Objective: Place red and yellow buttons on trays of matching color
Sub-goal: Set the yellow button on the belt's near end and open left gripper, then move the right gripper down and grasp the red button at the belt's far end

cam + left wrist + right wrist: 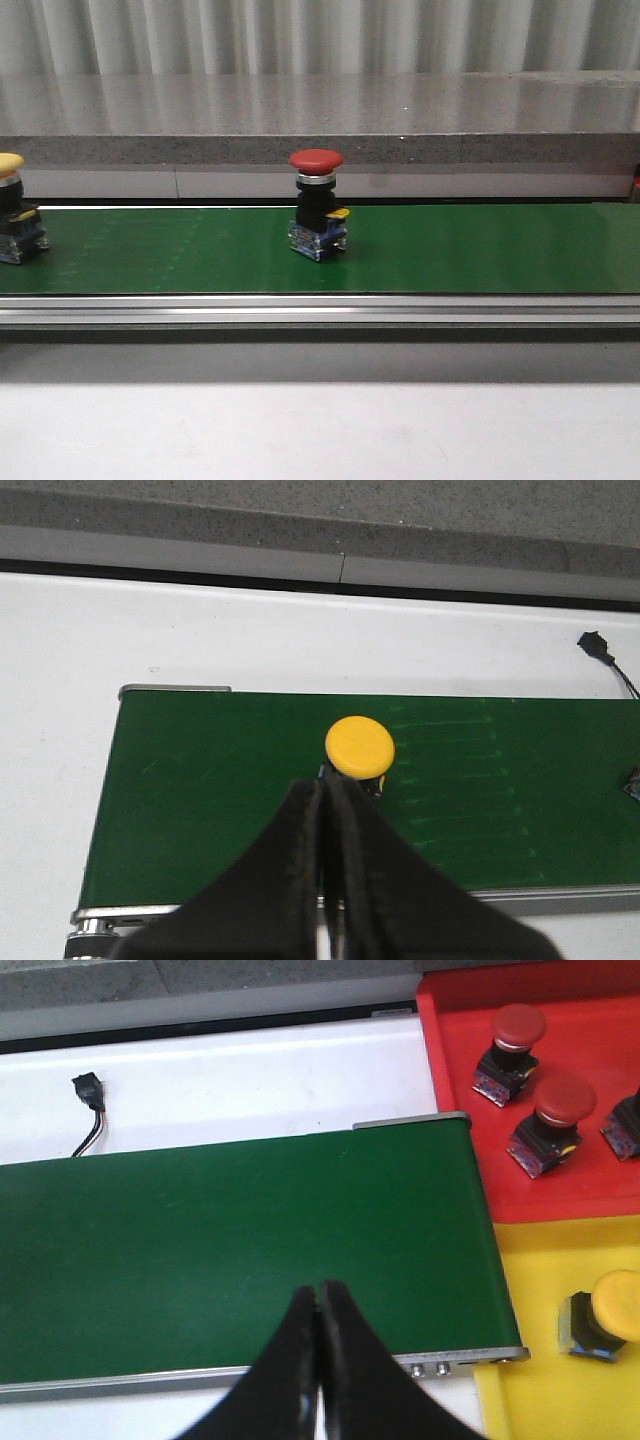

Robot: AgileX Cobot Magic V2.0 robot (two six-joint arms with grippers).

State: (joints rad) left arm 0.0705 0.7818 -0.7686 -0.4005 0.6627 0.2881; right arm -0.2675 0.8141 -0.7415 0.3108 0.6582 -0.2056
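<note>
Front view shows the red button [317,205] upright mid-way on the green belt [480,250] and the yellow button [12,208] at its left end; both grippers, left [325,792] and right [320,1295], have jaws pressed together, empty, probably waiting above the belt for a pick

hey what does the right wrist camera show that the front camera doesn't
Only the right wrist view shows the red tray with red buttons on it, the yellow tray holding a yellow button, and the shut right gripper. Only the front view shows a red button standing on the belt and a yellow button at its left edge. Both show the green belt.
</note>
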